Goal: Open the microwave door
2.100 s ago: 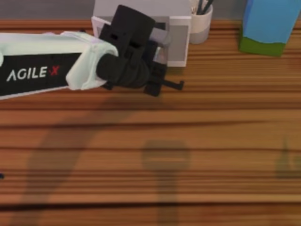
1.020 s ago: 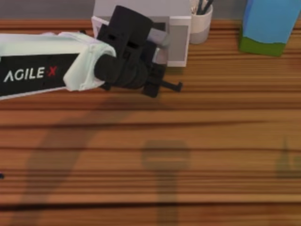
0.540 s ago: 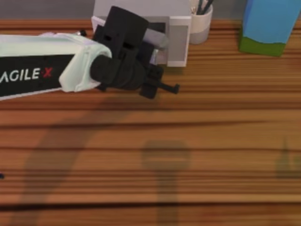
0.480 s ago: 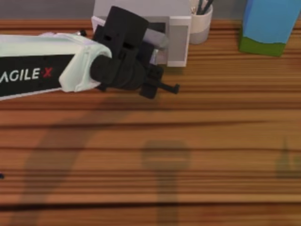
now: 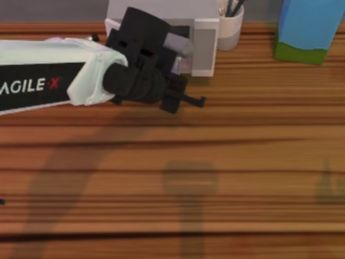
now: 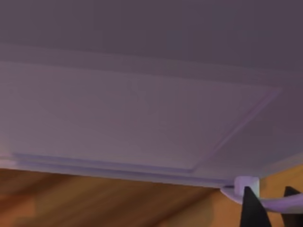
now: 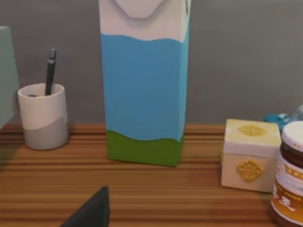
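Door (image 5: 180, 46) at the table's far edge is swinging out from the microwave (image 5: 161, 11): our left gripper (image 6: 265, 208), clamped on its handle (image 6: 246, 187), has drawn back leftward. We're partway open; right arm stays parked out of sight.

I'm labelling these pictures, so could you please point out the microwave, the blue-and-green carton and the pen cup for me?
microwave (image 5: 161, 9): top view, on its grey top.
blue-and-green carton (image 7: 144, 87): right wrist view, on its blue front face.
pen cup (image 7: 43, 118): right wrist view, on its side wall.
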